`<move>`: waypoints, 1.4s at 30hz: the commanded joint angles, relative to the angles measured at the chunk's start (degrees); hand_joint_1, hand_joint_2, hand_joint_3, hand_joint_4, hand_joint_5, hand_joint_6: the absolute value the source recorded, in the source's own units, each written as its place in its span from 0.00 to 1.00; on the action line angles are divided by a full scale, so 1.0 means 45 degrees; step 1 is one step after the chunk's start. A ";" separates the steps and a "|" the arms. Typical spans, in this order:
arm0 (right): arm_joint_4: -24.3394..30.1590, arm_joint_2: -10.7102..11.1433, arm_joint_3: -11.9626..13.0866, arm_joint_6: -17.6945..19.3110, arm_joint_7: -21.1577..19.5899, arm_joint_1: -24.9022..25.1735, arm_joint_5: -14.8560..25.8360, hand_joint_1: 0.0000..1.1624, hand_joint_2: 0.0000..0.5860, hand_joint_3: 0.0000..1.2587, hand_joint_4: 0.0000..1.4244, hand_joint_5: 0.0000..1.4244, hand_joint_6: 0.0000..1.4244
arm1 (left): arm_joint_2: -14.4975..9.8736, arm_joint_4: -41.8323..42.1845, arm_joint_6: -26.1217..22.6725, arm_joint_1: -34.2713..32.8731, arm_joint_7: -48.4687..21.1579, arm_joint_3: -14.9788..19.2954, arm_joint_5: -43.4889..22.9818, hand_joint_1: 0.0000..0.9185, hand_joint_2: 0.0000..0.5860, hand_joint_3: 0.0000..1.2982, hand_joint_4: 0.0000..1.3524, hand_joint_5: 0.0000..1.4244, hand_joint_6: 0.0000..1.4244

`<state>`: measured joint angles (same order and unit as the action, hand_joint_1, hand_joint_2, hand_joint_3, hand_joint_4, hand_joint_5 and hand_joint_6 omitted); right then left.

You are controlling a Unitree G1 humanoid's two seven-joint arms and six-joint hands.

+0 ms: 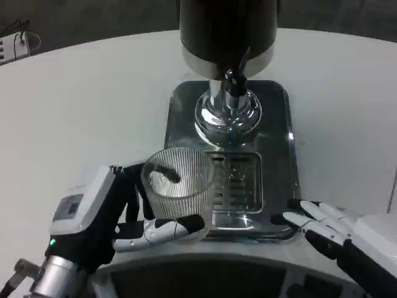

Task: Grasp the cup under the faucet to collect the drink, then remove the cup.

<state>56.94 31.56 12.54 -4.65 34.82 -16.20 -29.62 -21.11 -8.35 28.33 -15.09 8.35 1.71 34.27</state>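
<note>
Ribbed glass cup [178, 186] held in left hand [124, 214], fingers wrapped round its base, over left edge of slotted drip grate [239, 183], short of faucet [234, 77]. Right hand [325, 226] holding nothing, fingers apart, beside steel tray [279, 143] on white surface [80, 118].

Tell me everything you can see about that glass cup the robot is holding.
The cup is clear ribbed glass, upright, its round mouth open. No drink is visible inside. The left hand holds it, fingers wrapped around its lower wall. It sits over the left edge of the slotted drip grate on the shiny steel base, left of and nearer the robot than the faucet.
</note>
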 commanded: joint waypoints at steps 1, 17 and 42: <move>0.0198 0.0017 0.0431 0.0315 -0.0080 -0.0297 0.0313 0.36 0.84 0.09 0.00 0.00 0.02 | -0.0047 -0.0932 -0.0288 -0.1110 0.0729 -0.0415 0.0254 0.38 0.12 0.76 0.77 0.84 1.00; 0.0217 0.0026 0.0988 0.0624 -0.0085 -0.0650 0.0795 0.36 0.84 0.09 0.00 0.00 0.02 | -0.0351 -0.3585 -0.1114 -0.3898 0.1596 -0.1408 0.0670 0.38 0.12 0.76 0.77 0.84 1.00; -0.0083 -0.0101 0.1439 0.0806 -0.0214 -0.1104 0.1229 0.36 0.84 0.09 0.00 0.00 0.03 | -0.1008 -0.4364 -0.2743 -0.6399 -0.0500 -0.3459 0.1124 0.19 0.09 0.58 0.52 0.67 0.84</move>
<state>56.72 31.51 18.62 -1.80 34.71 -20.78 -24.82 -24.60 -27.09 17.12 -42.64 7.70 -13.14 38.97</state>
